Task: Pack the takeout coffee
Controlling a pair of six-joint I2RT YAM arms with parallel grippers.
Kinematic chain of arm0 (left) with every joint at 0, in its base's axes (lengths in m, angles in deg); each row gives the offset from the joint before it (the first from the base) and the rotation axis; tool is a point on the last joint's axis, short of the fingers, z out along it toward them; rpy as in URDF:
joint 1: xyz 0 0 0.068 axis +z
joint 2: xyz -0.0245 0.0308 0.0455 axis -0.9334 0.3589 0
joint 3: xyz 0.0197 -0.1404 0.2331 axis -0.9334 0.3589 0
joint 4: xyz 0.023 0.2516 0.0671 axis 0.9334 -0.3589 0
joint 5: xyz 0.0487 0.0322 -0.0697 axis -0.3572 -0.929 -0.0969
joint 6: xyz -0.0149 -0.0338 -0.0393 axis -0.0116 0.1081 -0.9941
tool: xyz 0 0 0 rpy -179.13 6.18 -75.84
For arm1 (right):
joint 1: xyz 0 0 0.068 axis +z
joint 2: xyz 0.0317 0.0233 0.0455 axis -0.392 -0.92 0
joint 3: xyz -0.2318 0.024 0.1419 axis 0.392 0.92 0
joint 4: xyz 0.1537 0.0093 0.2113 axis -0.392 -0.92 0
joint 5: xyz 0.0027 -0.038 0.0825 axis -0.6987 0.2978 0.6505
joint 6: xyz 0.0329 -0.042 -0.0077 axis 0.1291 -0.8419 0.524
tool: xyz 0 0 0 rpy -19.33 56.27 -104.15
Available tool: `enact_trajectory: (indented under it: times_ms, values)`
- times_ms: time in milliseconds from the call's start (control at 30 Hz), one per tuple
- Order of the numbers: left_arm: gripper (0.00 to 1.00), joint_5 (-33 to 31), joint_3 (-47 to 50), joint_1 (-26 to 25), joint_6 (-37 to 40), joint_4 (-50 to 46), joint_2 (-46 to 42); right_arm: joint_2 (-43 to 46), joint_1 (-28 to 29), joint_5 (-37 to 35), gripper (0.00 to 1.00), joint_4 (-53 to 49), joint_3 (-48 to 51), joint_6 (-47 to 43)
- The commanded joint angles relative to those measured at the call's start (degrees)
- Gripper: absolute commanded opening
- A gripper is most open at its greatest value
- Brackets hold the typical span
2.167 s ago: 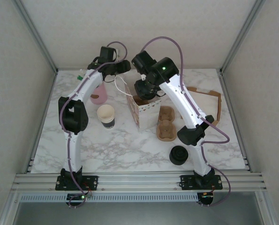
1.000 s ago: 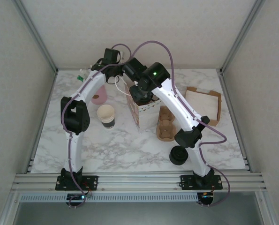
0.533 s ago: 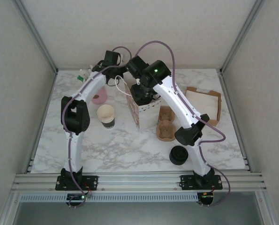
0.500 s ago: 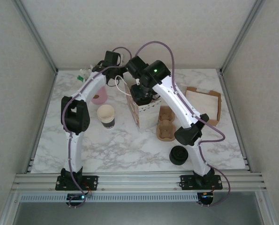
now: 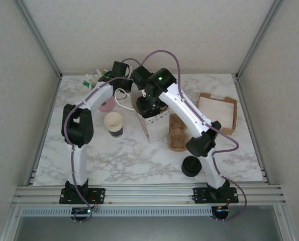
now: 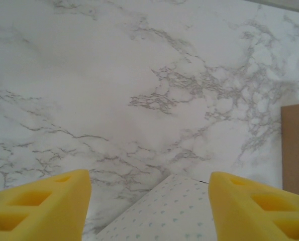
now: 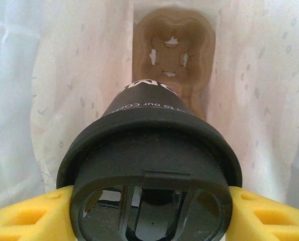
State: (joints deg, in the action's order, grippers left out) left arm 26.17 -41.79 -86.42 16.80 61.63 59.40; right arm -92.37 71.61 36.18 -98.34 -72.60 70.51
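The takeout coffee (image 7: 149,150) is inside the white bag (image 7: 79,75), over the brown cup tray (image 7: 172,45). The right gripper (image 7: 149,216) holds it with 2 yellow fingers (image 7: 23,216). The left gripper (image 6: 149,203) is wide open over the table (image 6: 139,75).

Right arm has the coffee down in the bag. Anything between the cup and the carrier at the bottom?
Nothing visible. The right gripper holds the takeout coffee inside the bag; the pulp carrier beyond it shows an empty socket, and the bag walls stand off both sides. The cup hides the carrier's near part.
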Motion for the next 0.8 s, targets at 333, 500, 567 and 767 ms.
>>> enact_trajectory:
  times_ms: [333, 500, 567, 767]
  values:
    - [0.64, 0.6, 12.7, -0.7, -1.1, 5.1, -15.4, 8.8, 5.2, 2.3, 0.64, -10.0, 7.7, 3.2]
    - [0.64, 0.5, 16.9, -0.7, -2.2, 6.1, -19.8, 12.2, 7.0, 2.5, 0.64, -8.6, 12.6, 4.7]
    - [0.64, 0.7, 18.8, -0.7, -2.5, 6.5, -21.5, 13.5, 7.8, 2.7, 0.64, -8.3, 14.7, 5.1]
    - [0.65, -0.1, 24.0, -0.7, -3.4, 7.7, -26.9, 16.1, 9.2, 2.5, 0.64, -8.8, 18.9, 6.8]
